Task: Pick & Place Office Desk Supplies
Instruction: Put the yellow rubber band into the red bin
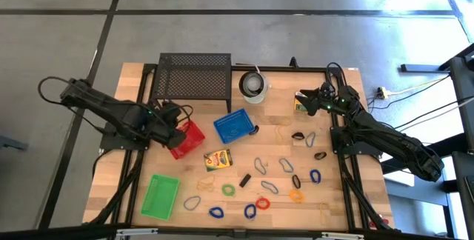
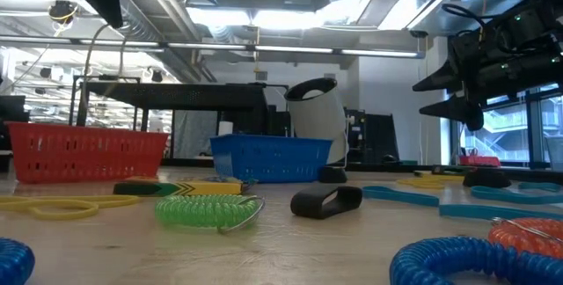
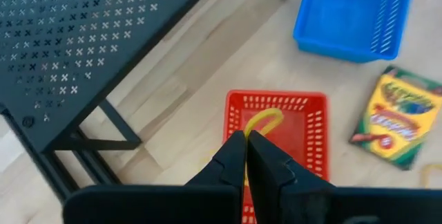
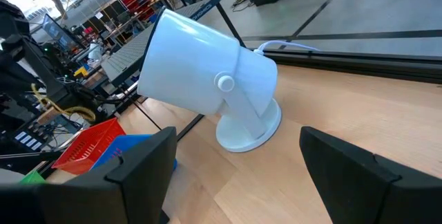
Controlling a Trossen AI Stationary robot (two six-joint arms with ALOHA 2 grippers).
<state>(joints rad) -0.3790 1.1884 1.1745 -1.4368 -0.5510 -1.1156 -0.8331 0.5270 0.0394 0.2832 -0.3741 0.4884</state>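
Note:
My left gripper hovers over the red basket, shut on a yellow loop. My right gripper is open and lifted near the table's far right, beside the white lamp and above a crayon box. A second crayon box lies flat mid-table. Several coloured loops and a black clip lie scattered on the near right half. My left gripper pinches the yellow loop between its two fingers, coming from above and pointing down. The loop's free bend sticks out past the fingertips over the inside of the red basket. It does not touch the basket floor.
The black mesh stand stands at the far edge, just beyond the left gripper. A blue basket sits mid-table, and a green basket sits at the near left. Bare wood lies between the baskets.

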